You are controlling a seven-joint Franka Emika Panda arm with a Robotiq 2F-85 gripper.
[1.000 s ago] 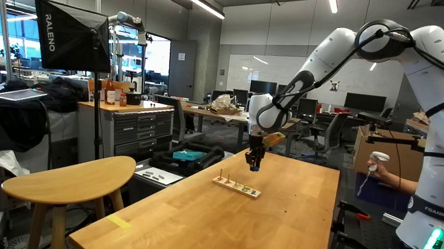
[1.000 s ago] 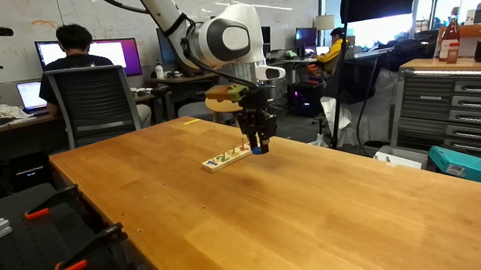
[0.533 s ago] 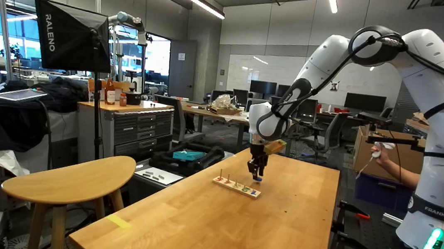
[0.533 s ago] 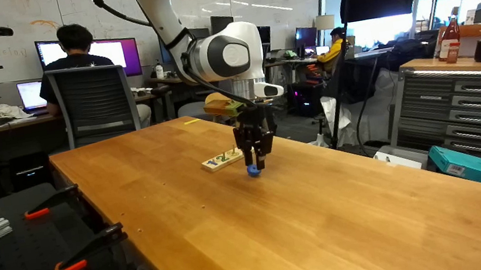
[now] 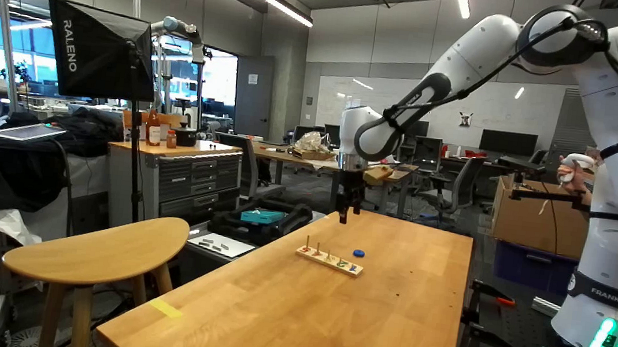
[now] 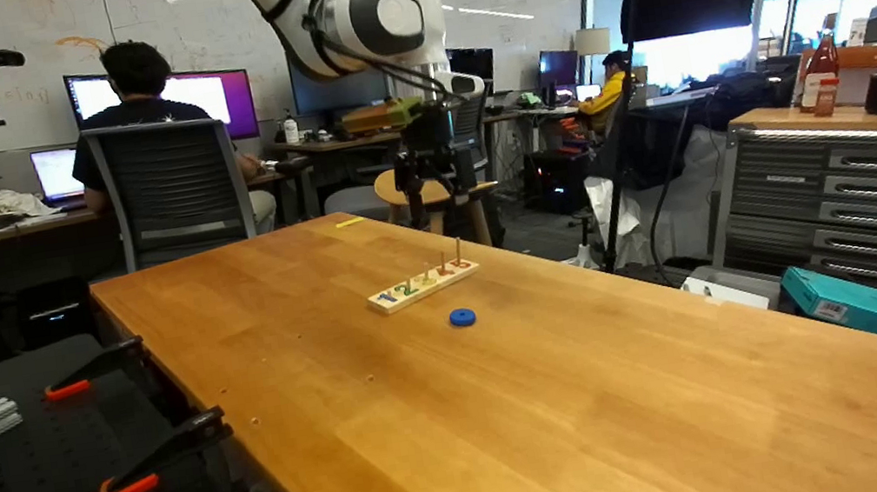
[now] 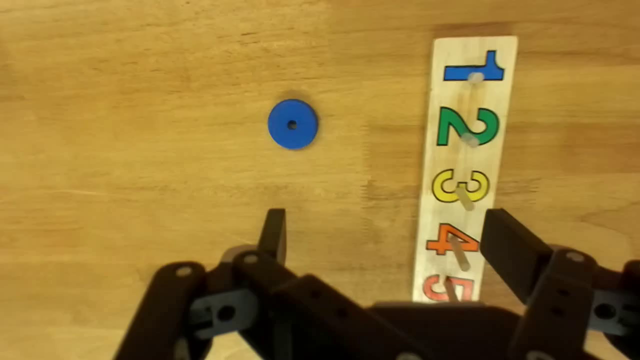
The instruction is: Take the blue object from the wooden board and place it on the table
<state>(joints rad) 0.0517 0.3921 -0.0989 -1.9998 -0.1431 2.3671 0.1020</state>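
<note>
The blue disc [image 7: 293, 124] sits flat on the desk [image 6: 569, 401], left of the wooden board [image 7: 462, 157] in the wrist view, near it but not touching! The fingers [image 7: 515, 252] stand wide apart, gripping nothing, up off the desk in both exterior views. Placing looks done to me, so the step in hand should be just the exit. And the next move calls for very little: go straight up, keep off the pegs [image 7: 465, 199], leave that disc alone.
</note>
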